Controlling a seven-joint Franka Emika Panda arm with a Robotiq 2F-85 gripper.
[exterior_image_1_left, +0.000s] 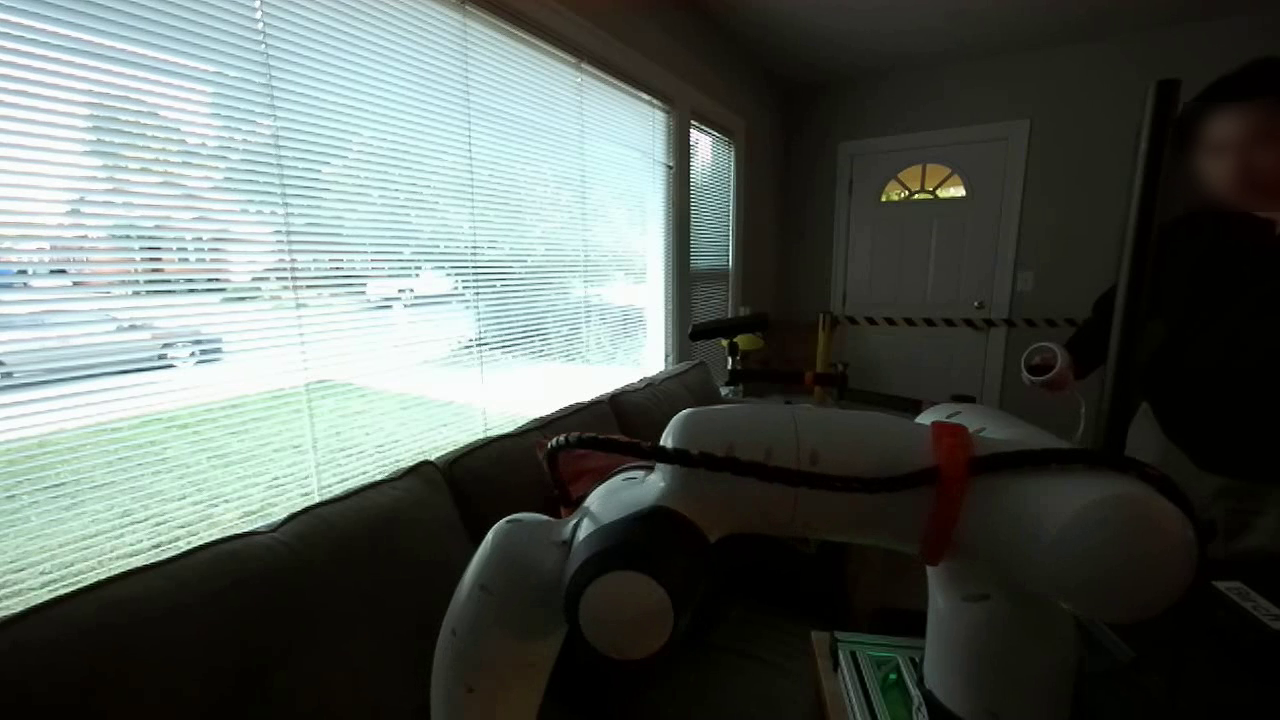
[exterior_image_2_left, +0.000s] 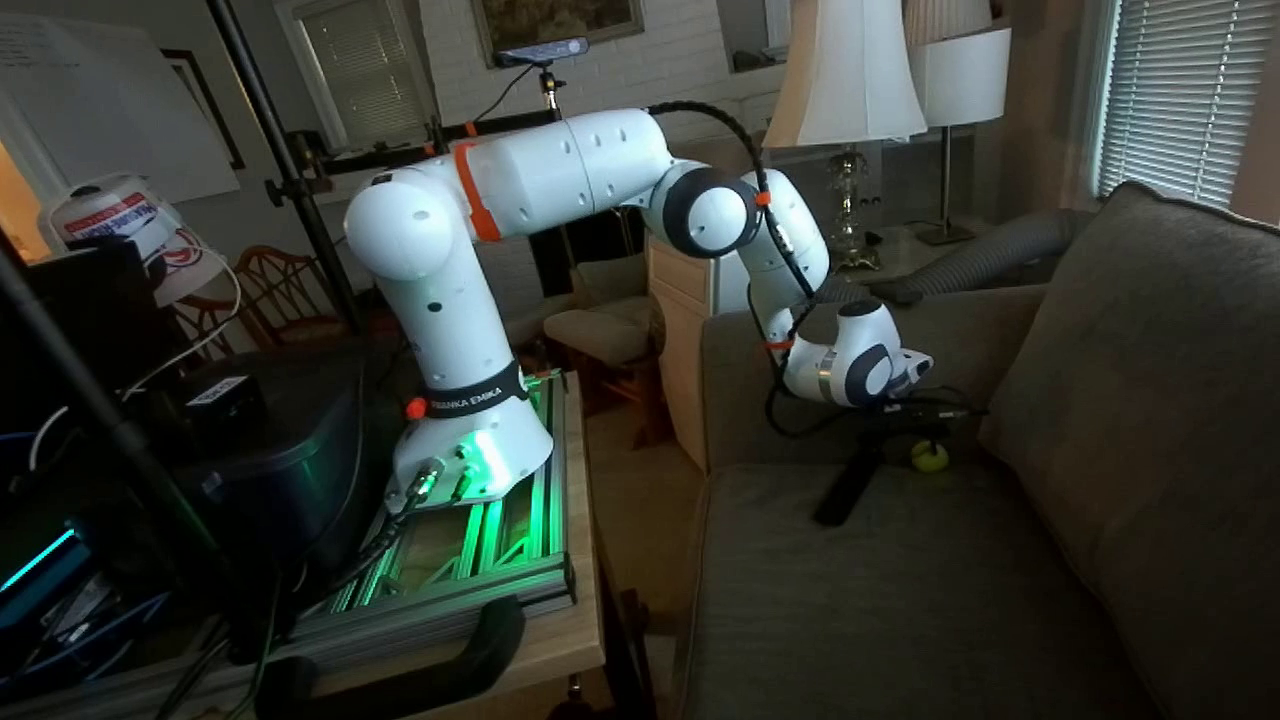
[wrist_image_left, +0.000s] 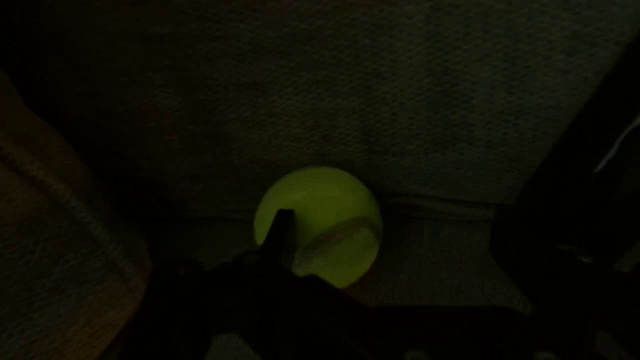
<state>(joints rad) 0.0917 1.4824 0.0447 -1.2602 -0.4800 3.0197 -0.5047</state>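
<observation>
I find the room dim, a blind-covered window (exterior_image_1_left: 350, 250) glaring at left in an exterior view. A tennis ball (wrist_image_left: 320, 225) lies on the sofa (exterior_image_2_left: 900, 600), near its far armrest (exterior_image_2_left: 735, 390). The claw (exterior_image_2_left: 930, 422), jaws parted, is at the ball, one fingertip (wrist_image_left: 282, 225) in front of it; contact is unclear. Its second fingertip is lost in darkness; a shadowed person (exterior_image_1_left: 1220, 320) at right is cut off.

Tennis ball (wrist_image_left: 337, 215) (lower left hidden)

ball (wrist_image_left: 327, 215): yellow-green, duller seam (wrist_image_left: 345, 232) | arm (exterior_image_2_left: 620, 165): white, orange-red bands (exterior_image_2_left: 473, 195) | tape (exterior_image_1_left: 930, 322): dark-and-pale striped
</observation>
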